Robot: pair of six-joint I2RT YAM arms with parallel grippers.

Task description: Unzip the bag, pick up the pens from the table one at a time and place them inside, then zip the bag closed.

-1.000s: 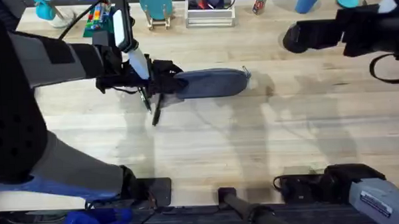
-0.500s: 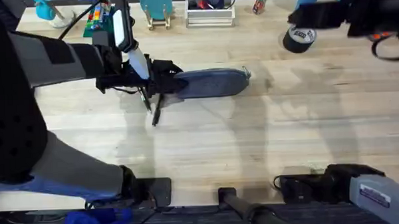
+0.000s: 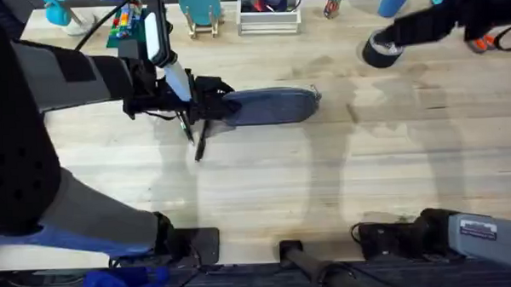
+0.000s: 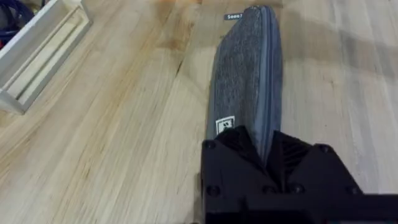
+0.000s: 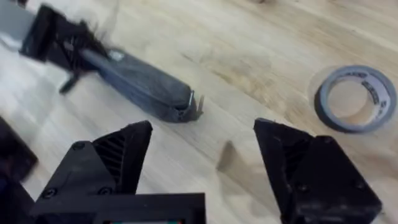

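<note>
Grainy plank table [image 3: 325, 175], left claw [image 3: 210, 107] clamping felted oval bag [image 3: 271, 106], right claw [image 5: 202, 165] spread empty.

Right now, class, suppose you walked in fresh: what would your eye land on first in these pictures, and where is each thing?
First, the blue-grey bag lying lengthwise mid-table, with the left tool clamped on its left end. Next, the right tool, its fingers wide apart, hangs above the bare wood with a roll of grey tape lying beyond it near the table's far right. A dark pen sticks out just in front of the left tool.
</note>
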